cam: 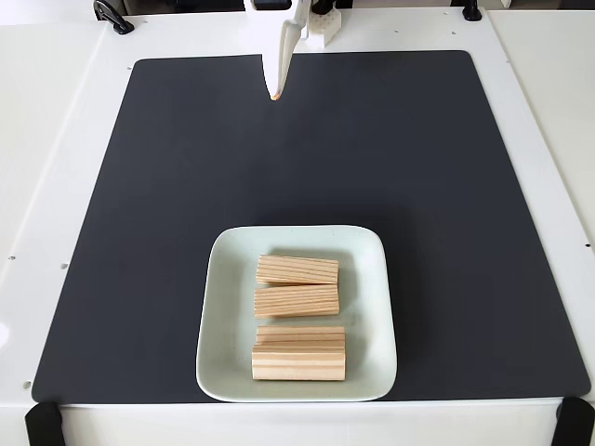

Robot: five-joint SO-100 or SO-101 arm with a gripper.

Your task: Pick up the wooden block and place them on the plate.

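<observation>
Four light pine wooden blocks (298, 318) lie flat on the pale mint square plate (222, 279) | white gripper (275, 93) far behind, empty, jaws shut | placing looks finished.

Robot test bench, lab or maker-type setup, not home or kitchen. White desk (65, 139) with small screw holes along edges. Large black mat (372, 186) with rounded corners laid flat on top as work zone. Black clamps (42, 423) at near corners, black fittings (112, 17) at far edge. White arm base (321, 23) mounted at far edge. Even, bright lighting, bare surfaces.
</observation>
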